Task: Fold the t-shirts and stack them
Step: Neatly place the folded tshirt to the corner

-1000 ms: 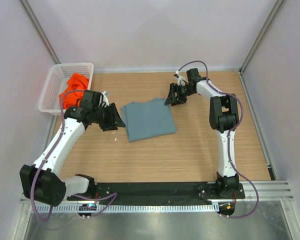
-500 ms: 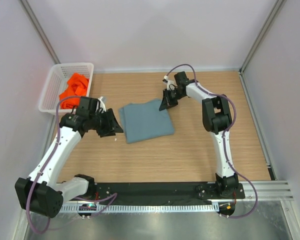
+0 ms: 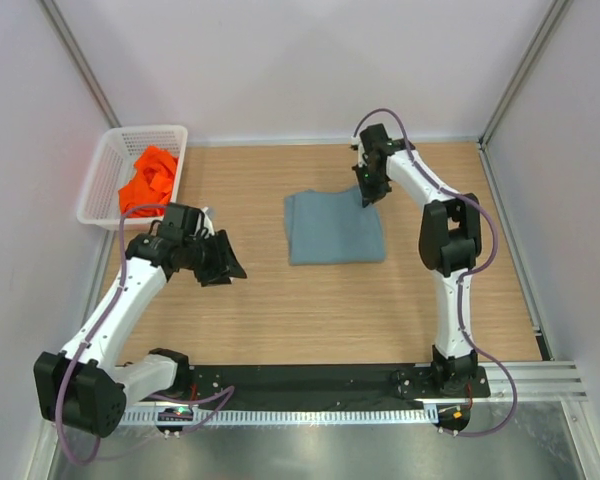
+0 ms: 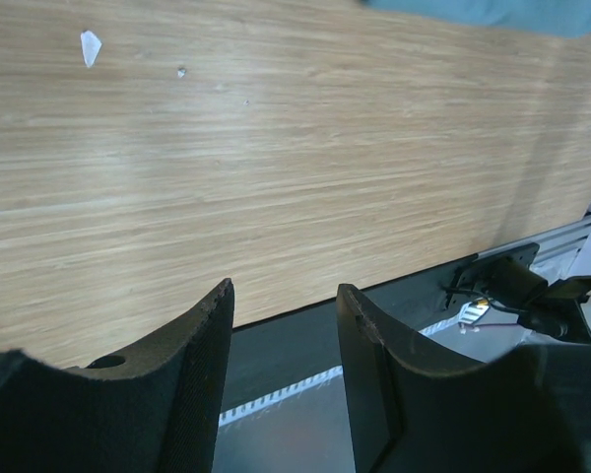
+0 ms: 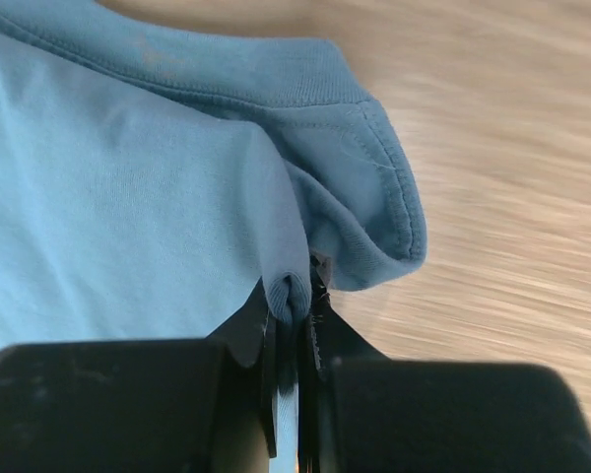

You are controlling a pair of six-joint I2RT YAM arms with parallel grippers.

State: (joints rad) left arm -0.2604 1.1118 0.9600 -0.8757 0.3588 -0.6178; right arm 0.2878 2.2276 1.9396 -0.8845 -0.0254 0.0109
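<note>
The grey-blue t-shirt (image 3: pixel 332 227) lies folded into a rough square near the middle of the table. My right gripper (image 3: pixel 369 193) is shut on its far right corner, a fold of the grey-blue cloth (image 5: pixel 177 197) pinched between the jaws of the right gripper (image 5: pixel 295 296). The orange t-shirt (image 3: pixel 148 178) lies crumpled in the white basket (image 3: pixel 110 150) at the far left. My left gripper (image 3: pixel 230 262) hovers over bare wood left of the grey-blue shirt. In its wrist view the left gripper (image 4: pixel 284 301) is open with nothing between the fingers.
The white lattice basket stands at the table's far left corner against the wall. A small white scrap (image 4: pixel 90 45) lies on the wood near my left gripper. Walls close in the back and both sides, and a black rail (image 3: pixel 320 380) runs along the near edge.
My right gripper shut on the grey-blue shirt's far corner and dragged the shirt to the right. The left arm drew back slightly toward the near left, still open.
</note>
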